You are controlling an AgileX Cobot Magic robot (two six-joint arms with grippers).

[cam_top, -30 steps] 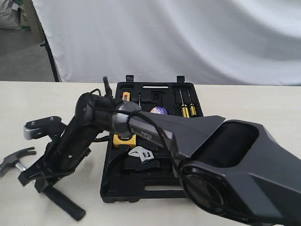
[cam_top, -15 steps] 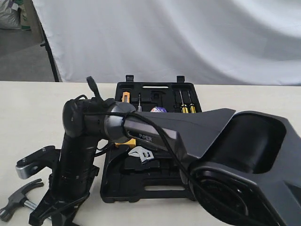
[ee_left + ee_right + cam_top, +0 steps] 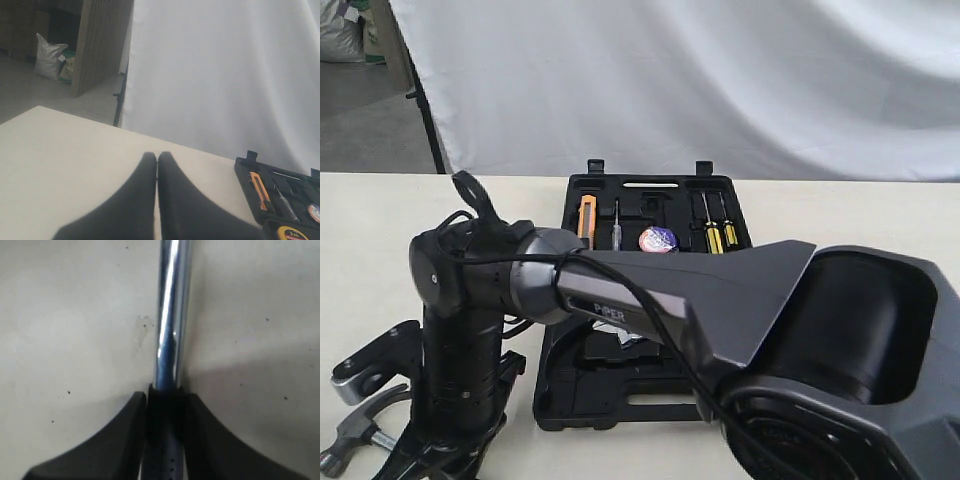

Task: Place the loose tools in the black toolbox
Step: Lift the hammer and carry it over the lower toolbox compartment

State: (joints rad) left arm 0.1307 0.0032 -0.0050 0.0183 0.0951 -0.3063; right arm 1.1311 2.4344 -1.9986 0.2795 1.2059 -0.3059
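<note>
Chrome shaft and black grip of a hammer are pinched between the fingers of my right gripper, down at the pale table. It sits left of the black toolbox in the exterior view. The toolbox lies open mid-table, with yellow-handled screwdrivers in its far half. My left gripper hangs above the table, jaws pressed together.

The large black plastic toolbox lies open and flat mid-bench, reaching toward the far edge. A grey steel claw hammer is held in my right gripper by the near left corner.
</note>
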